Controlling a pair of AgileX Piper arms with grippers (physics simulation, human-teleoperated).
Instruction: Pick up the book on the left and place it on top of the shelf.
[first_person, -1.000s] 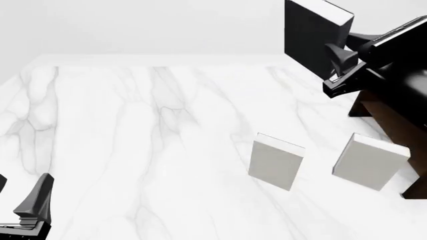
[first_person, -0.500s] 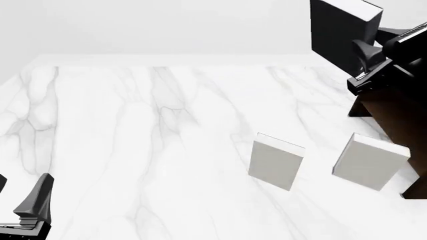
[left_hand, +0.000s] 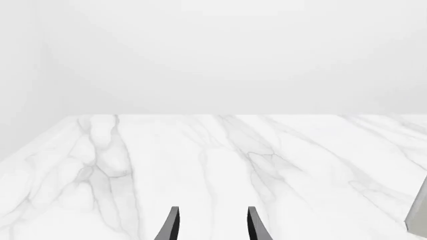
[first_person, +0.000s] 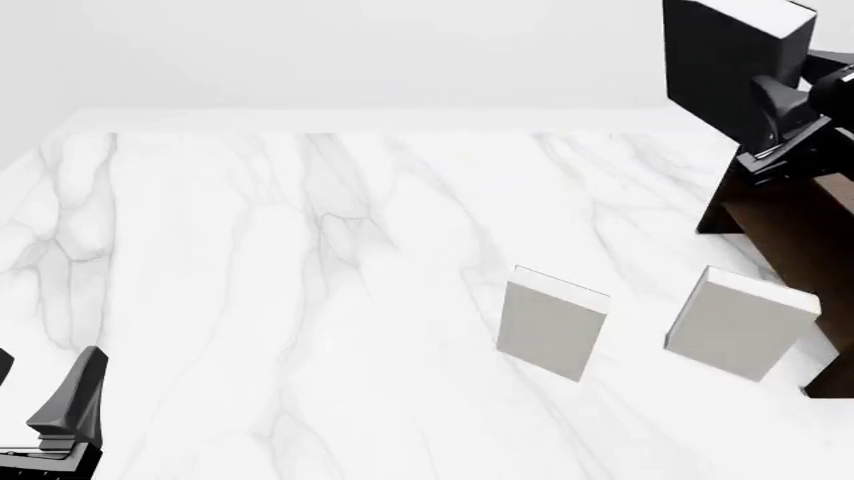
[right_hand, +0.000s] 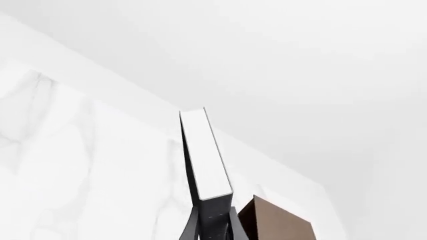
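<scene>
The right gripper (first_person: 781, 125) is clamping the book (first_person: 721, 60) between its closed fingers, holding the dark book upright in the air at the far right — above the table (first_person: 267, 260) and beside the shelf (first_person: 794, 225), not resting on it. The left gripper (left_hand: 212, 227) is sitting low at the near left, its fingers parted around nothing. Two pale books (first_person: 553, 322) are standing on the table, near the shelf.
</scene>
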